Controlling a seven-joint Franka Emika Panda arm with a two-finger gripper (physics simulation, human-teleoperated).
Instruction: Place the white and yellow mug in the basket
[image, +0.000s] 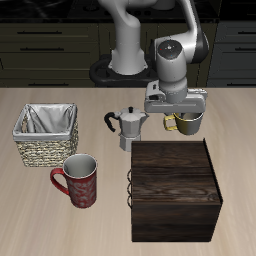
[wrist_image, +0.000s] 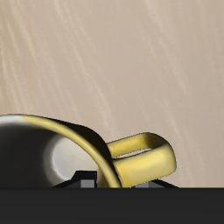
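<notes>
The white and yellow mug (image: 189, 122) stands behind the dark wooden box, beside the moka pot. My gripper (image: 179, 117) reaches down onto it from above. In the wrist view the mug's yellow rim (wrist_image: 83, 140) and loop handle (wrist_image: 149, 157) fill the frame right at my gripper (wrist_image: 109, 182), whose fingertips (wrist_image: 87, 180) sit close together on the rim by the handle. The jaws look shut on the rim. The mug seems to rest on or just above the table. The wicker basket (image: 46, 148) with white lining stands far across the table, empty.
A dark wooden box (image: 175, 195) stands near the table's front edge, in front of the mug. A metal moka pot (image: 127, 126) is between mug and basket. A red patterned mug (image: 79, 180) stands in front of the basket.
</notes>
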